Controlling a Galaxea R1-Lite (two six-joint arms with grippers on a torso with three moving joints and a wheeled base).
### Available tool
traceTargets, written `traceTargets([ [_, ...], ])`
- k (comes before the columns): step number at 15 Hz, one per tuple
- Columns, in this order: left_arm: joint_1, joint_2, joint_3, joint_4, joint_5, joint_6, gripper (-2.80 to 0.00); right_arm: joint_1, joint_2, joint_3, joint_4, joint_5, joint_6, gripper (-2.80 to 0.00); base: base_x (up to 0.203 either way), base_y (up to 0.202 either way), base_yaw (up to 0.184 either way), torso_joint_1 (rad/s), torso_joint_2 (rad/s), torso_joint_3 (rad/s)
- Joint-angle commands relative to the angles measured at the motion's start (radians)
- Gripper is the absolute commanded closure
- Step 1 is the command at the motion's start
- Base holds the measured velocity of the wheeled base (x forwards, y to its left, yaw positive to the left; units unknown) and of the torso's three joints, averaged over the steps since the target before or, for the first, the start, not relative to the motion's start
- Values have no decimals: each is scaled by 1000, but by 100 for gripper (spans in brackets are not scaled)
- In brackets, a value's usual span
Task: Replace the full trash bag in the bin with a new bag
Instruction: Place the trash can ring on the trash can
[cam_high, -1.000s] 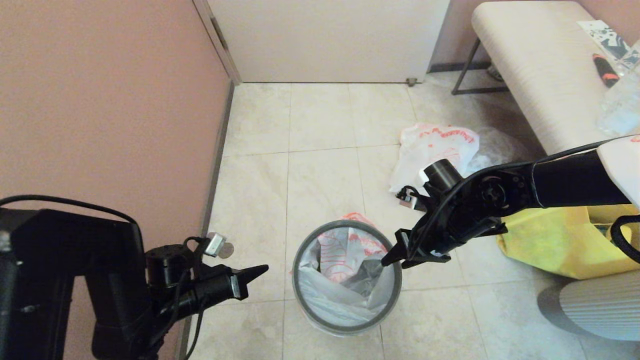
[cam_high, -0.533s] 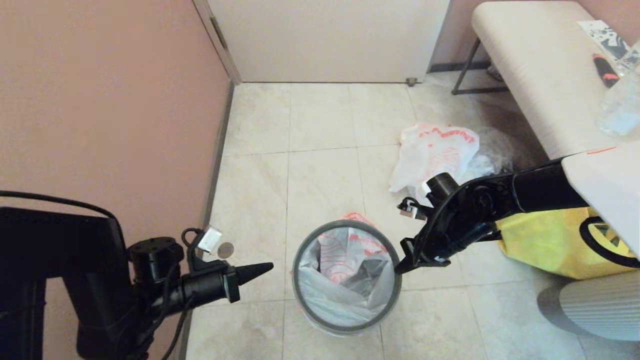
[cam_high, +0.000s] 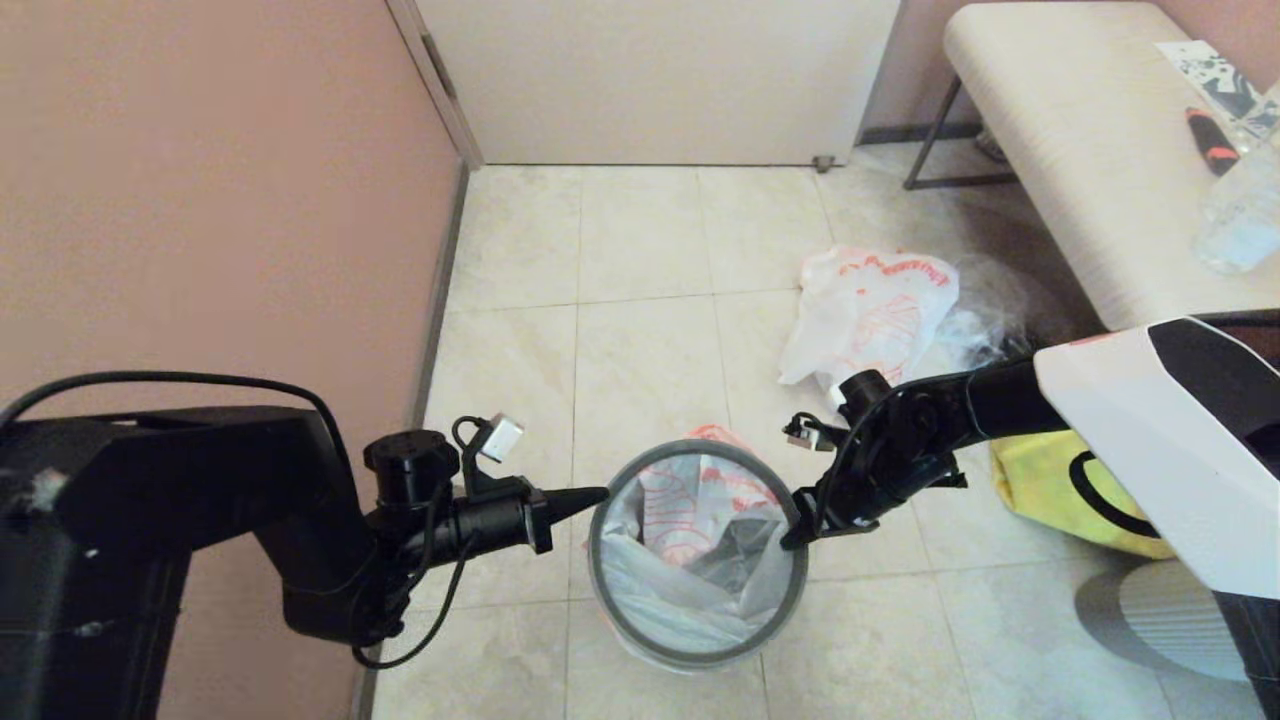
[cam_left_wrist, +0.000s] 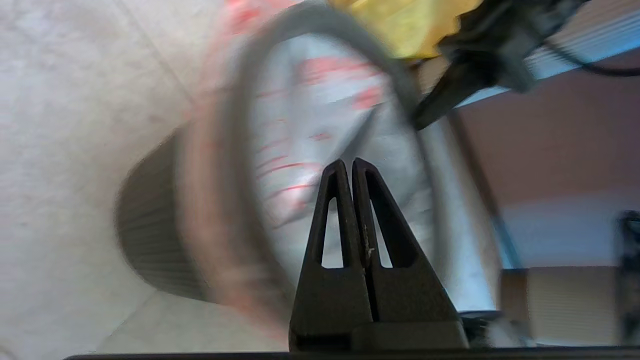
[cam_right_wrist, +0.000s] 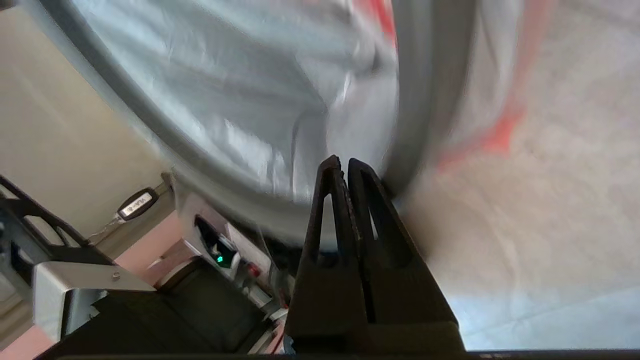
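Note:
The bin (cam_high: 640, 640) stands on the tiled floor at the middle of the head view, with its dark-grey hoop (cam_high: 700, 452) on top. The new bag (cam_high: 670, 510), thin white with red print, lines it and hangs inside. The full trash bag (cam_high: 870, 310) lies on the floor beyond, near the bench. My left gripper (cam_high: 603, 491) is shut with nothing in it, its tip at the hoop's left side. My right gripper (cam_high: 786, 544) is shut too, its tip against the hoop's right side. The wrist views show the shut left gripper (cam_left_wrist: 348, 162) before the bag (cam_left_wrist: 310, 115), and the shut right gripper (cam_right_wrist: 344, 161) beside the hoop (cam_right_wrist: 425, 100).
A yellow tote (cam_high: 1080, 490) sits right of the bin under my right arm. A padded bench (cam_high: 1080, 140) stands at the back right, with a clear bag (cam_high: 990, 295) beside it. A pink wall (cam_high: 200, 200) runs along the left. A grey ribbed round object (cam_high: 1180, 620) is at the near right.
My left arm has swung right, bringing its tip to the bin's left rim. My right gripper has closed and moved down to the right rim.

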Motion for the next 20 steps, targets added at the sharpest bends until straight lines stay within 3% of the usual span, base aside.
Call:
traceTargets([
  [1, -2, 128, -107, 80, 37, 81, 0, -25, 71, -41, 3, 13, -16, 0, 0, 0, 0, 0, 0, 0],
  [3, -5, 185, -193, 230, 112, 225, 0, -30, 111, -76, 3, 15, -20, 0, 0, 0, 0, 0, 0, 0],
  [4, -5, 196, -225, 269, 126, 244, 0, -31, 132, -95, 4, 15, -20, 0, 0, 0, 0, 0, 0, 0],
  [10, 30, 125, -182, 279, 135, 245, 0, 13, 14, -48, 12, 15, -21, 0, 0, 0, 0, 0, 0, 0],
  [13, 45, 34, -22, 168, 135, 236, 0, 69, -128, 44, 12, 40, -19, 0, 0, 0, 0, 0, 0, 0],
  [16, 57, -22, 157, -45, 135, 219, 0, 87, -193, 115, 7, 82, -11, 0, 0, 0, 0, 0, 0, 0],
  [17, 61, -28, 191, -116, 145, 216, 0, 85, -203, 135, 4, 84, -11, 0, 0, 0, 0, 0, 0, 0],
  [20, 72, -26, 179, -128, 180, 215, 0, 43, -182, 156, -1, 83, -22, 0, 0, 0, 0, 0, 0, 0],
])
